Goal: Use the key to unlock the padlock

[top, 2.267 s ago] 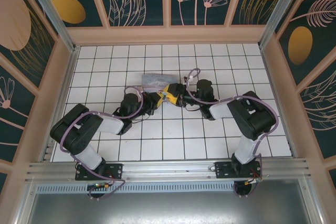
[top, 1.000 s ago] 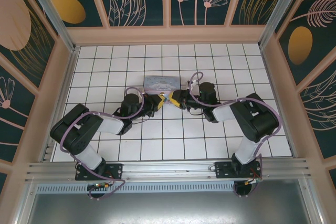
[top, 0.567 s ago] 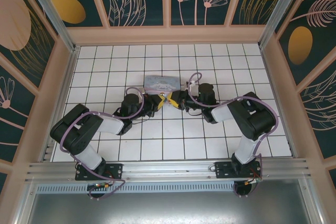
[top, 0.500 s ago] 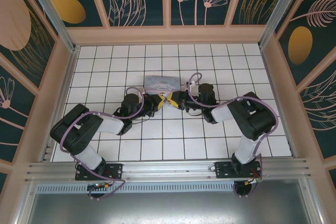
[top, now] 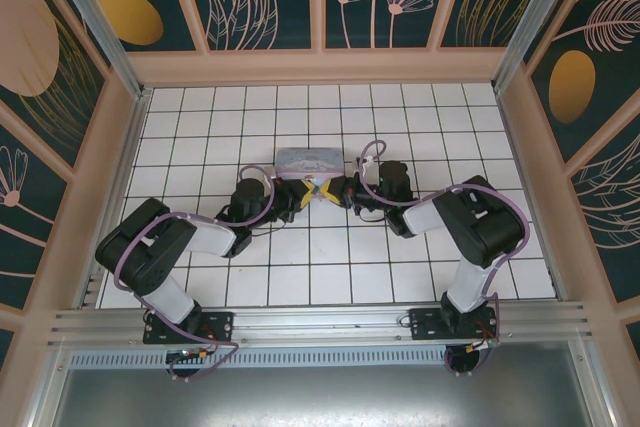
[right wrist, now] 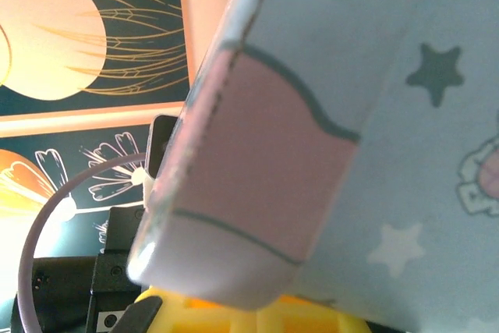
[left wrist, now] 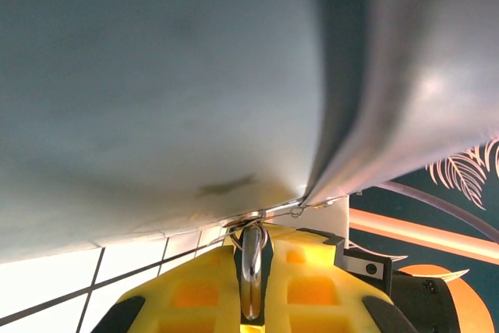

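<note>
Left gripper (top: pixel 307 195) is clenched on the padlock (left wrist: pixel 251 259), whose shackle shows at lower centre between its yellow fingers (left wrist: pixel 195 294). Right gripper (top: pixel 328 190) is clenched too, tip to tip with it at mid-frame, just below the pastel box (top: pixel 308 159).

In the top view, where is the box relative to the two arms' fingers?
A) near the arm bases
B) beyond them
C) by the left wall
B: the box sits just past the left fingers and right fingers, toward the back wall.
</note>
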You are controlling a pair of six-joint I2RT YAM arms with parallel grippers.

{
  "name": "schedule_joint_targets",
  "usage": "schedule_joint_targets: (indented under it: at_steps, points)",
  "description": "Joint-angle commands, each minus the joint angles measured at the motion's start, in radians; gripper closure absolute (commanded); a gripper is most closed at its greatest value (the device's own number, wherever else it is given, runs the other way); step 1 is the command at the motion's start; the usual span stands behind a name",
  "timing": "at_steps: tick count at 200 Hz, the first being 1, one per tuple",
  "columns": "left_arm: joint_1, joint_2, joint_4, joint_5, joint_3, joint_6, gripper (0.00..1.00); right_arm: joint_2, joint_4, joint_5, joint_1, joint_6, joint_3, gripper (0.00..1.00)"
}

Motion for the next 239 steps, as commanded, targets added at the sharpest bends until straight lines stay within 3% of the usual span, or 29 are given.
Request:
schedule_joint_targets:
  at_steps: [1,70,153,202,224,239]
  points:
    - [-0.016,-0.018,0.04,0.045,0.008,0.008,1.0,0.029,0.138,0.029,0.039,0.037,0.04,1.0]
    - [-0.031,0.028,0.093,0.056,0.004,-0.012,1.0,0.193,0.393,0.031,0.088,0.252,0.189,1.0]
    - [-0.02,0.054,0.113,0.009,-0.022,-0.013,1.0,0.164,0.297,0.031,0.073,0.188,0.165,1.0]
    - [0.001,0.058,0.093,-0.034,-0.032,0.003,1.0,0.092,0.265,0.028,0.026,0.149,0.076,0.65]
    - [0.003,0.058,0.085,-0.046,-0.026,0.009,1.0,0.041,0.205,0.022,0.016,0.11,0.036,0.44]
    - [0.004,0.064,0.078,-0.05,-0.016,0.015,1.0,0.004,0.126,0.013,0.016,0.062,0.02,0.35]
